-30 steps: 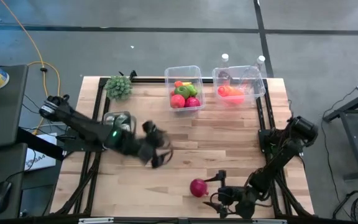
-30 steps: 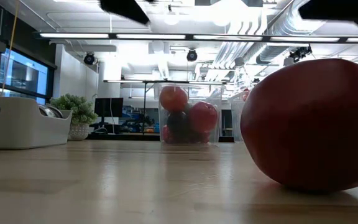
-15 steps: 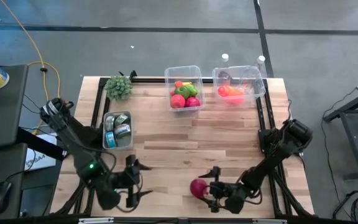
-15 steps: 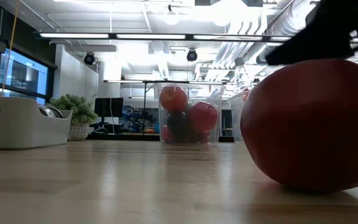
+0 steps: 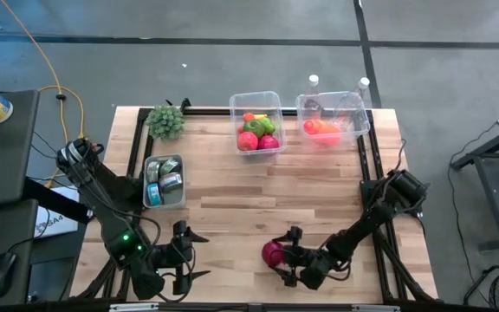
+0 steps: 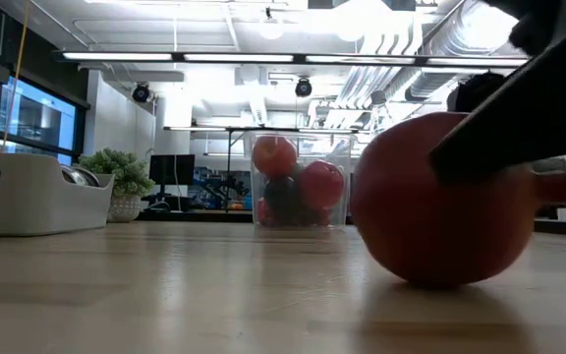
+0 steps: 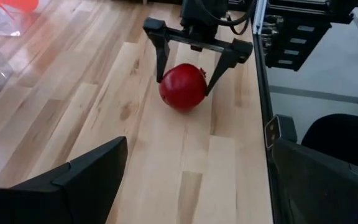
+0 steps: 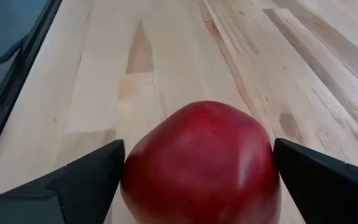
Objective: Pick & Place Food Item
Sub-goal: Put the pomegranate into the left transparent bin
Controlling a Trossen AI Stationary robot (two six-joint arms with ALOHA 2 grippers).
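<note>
Right end effector astride red fruit (stem in low view)

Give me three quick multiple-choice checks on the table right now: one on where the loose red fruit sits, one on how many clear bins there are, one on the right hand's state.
1. Where is the red fruit?
A. In the grey tray
B. On the table's near edge, between the right hand's fingers
C. Beside the plant

2. How many clear bins stand at the far edge?
A. One
B. Two
C. Four

3. The right hand is:
A. Open around the fruit
B. Shut and empty
C. Lifting the fruit high

Answers:
1 B: the left wrist view shows a finger on each side of it.
2 B: the clear bins stand side by side in the high view.
3 A: the fingers are spread and the fruit rests on the wood.
</note>
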